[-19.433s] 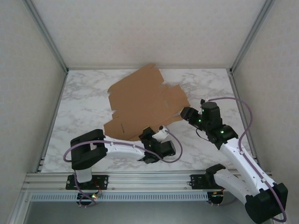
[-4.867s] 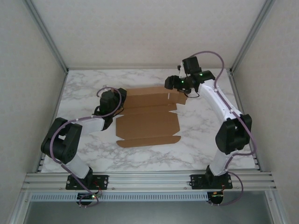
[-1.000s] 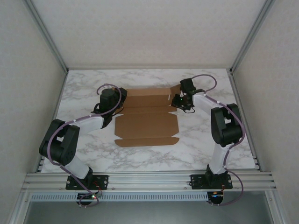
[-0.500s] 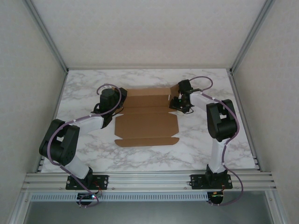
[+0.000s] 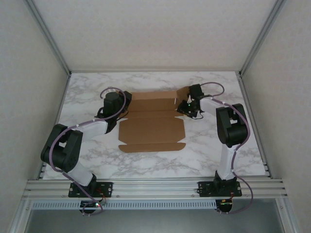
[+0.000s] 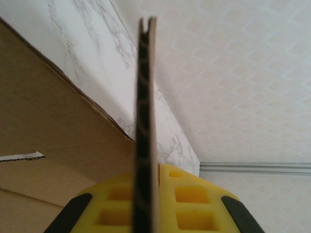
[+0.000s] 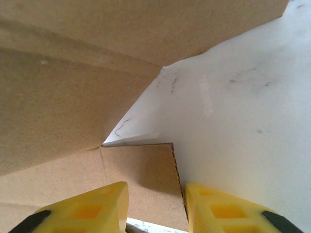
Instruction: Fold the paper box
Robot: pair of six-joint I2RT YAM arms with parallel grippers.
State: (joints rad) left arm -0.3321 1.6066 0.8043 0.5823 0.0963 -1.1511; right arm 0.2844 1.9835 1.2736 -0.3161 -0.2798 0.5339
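The paper box (image 5: 153,131) is laid open on the marble surface (image 5: 194,155), its near panels flat and its far panel tilted up. At the far left corner, a flap is clamped edge-on by the left hand (image 6: 146,194) — yellow pads pressed on it. At the far right corner, the right hand (image 7: 155,194) is held apart, with a tab seen in the gap.

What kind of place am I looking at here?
Probably a robot test cell in a lab, not a home: a left arm and right arm are bolted to a metal rail at a marble-look table, boxed in by pale patterned walls, working on a paper box.
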